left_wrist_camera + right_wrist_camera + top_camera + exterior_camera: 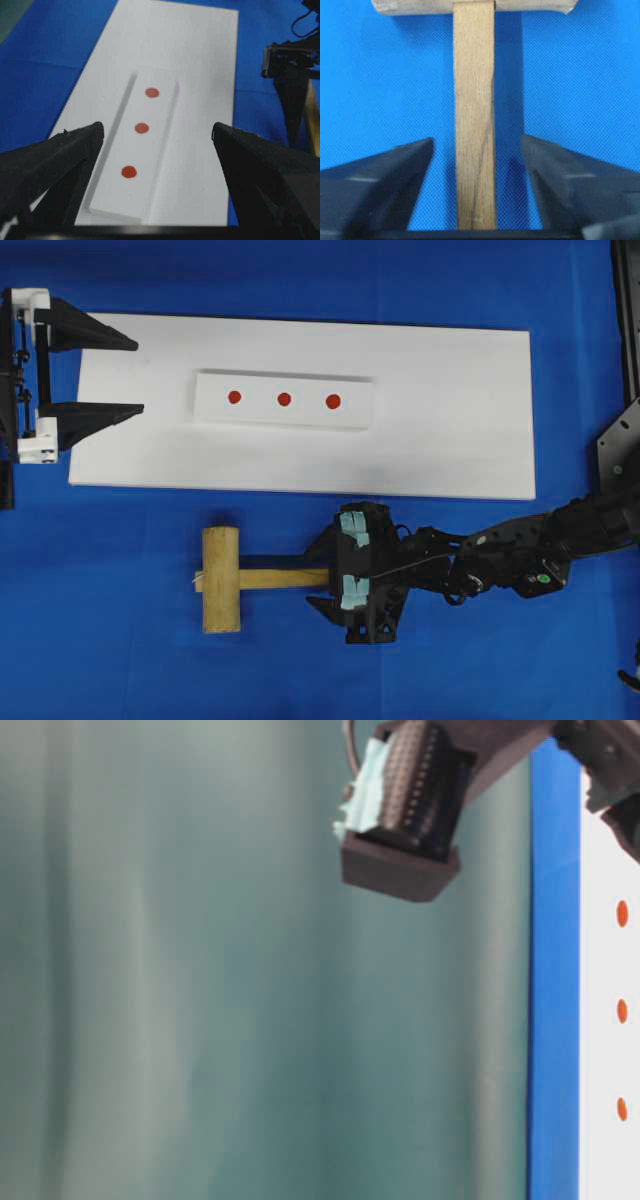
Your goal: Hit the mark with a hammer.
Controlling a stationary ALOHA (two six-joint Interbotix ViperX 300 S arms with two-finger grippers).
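Note:
The hammer, a light-wood mallet, lies flat on the blue cloth in front of the white board, head to the left and handle running right. My right gripper is open around the handle, with blue cloth showing between each finger and the wood. Three red marks sit in a row on a small white strip on the board; they also show in the left wrist view. My left gripper stands open and empty at the board's left end.
The large white board covers the middle of the blue cloth. The right arm stretches in from the right edge. In the table-level view a blurred grey-green surface fills most of the picture.

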